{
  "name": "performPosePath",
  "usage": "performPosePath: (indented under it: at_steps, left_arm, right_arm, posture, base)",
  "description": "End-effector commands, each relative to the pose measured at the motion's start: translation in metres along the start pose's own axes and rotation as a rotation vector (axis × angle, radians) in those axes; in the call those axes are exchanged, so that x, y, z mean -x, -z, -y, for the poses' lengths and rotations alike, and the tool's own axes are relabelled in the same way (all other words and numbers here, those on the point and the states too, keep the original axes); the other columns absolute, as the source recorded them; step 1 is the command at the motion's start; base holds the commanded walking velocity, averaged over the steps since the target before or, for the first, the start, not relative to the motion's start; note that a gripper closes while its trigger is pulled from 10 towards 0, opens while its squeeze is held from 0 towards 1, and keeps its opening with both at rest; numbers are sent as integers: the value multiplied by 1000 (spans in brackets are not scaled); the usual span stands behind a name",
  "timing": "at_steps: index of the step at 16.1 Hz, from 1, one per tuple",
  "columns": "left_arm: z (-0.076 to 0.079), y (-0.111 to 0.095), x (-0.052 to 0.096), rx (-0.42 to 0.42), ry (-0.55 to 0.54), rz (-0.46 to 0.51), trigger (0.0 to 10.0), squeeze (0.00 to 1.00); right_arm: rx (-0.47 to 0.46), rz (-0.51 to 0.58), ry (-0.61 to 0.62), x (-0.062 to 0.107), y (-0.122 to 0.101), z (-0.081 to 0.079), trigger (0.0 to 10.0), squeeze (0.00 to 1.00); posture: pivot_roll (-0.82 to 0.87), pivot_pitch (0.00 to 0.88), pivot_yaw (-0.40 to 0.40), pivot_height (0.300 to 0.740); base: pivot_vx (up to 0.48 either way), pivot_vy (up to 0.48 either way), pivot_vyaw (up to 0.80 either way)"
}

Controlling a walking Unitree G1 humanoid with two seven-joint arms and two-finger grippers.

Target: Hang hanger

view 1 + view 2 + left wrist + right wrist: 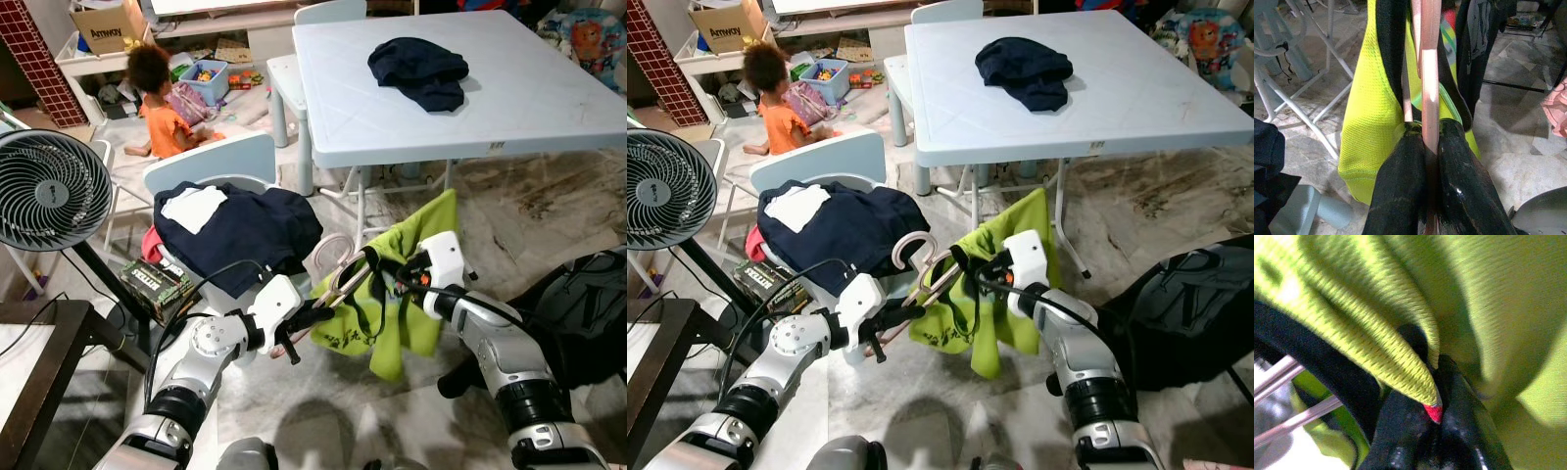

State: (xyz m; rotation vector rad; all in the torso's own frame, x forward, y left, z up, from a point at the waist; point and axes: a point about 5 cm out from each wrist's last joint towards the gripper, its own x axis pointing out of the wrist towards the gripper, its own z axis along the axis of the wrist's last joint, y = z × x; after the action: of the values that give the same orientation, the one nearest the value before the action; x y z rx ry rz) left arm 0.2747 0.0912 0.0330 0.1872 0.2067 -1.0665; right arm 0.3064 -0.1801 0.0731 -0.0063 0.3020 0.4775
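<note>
A pink hanger (333, 269) is held in mid-air between my two arms, its hook curving up near the chair. My left gripper (318, 311) is shut on the hanger's bar (1428, 98), which runs out between its black fingers (1400, 186). A lime green shirt (407, 294) with black trim hangs off the hanger's far end. My right gripper (384, 262) is shut on the shirt's fabric near the collar; in the right wrist view the green cloth (1400, 308) is pinched between its fingers (1400, 431), beside the hanger's thin rods (1283, 377).
A white chair (211, 162) piled with dark clothes (240, 230) stands just behind the hanger. A light blue table (451, 88) with a dark garment (419, 70) stands ahead. A fan (49, 191) stands left, a black bag (578, 313) right. A child (162, 108) sits on the floor far back.
</note>
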Motion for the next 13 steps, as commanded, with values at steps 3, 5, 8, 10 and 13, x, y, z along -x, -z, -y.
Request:
performPosePath:
  at_steps: [3, 5, 8, 10, 13]
  left_arm:
    - [-3, -7, -1, -40, 13, 15, 0, 0]
    - [-2, -4, 2, -45, 19, 4, 0, 0]
    - [0, 2, 8, -53, 30, -23, 0, 0]
    - [3, 7, 17, -61, 43, -42, 0, 0]
    - [16, 14, 30, -97, 93, -60, 0, 0]
  right_arm:
    - [41, 115, 92, -2, -24, 12, 0, 0]
    - [22, 184, 148, -4, -37, 17, 0, 0]
    - [-7, 291, 302, -4, -59, 32, 0, 0]
    - [-70, 378, 492, -1, -79, 52, 0, 0]
    - [-108, 482, 760, 9, -98, 72, 0, 0]
  posture:
    - [-73, 0, 46, 740]
    - [-72, 0, 43, 740]
    - [-62, 0, 45, 740]
    - [-56, 0, 43, 740]
    - [-50, 0, 39, 740]
  base:
    - [0, 0, 0]
    - [0, 0, 0]
    - [0, 0, 0]
    - [0, 0, 0]
    - [0, 0, 0]
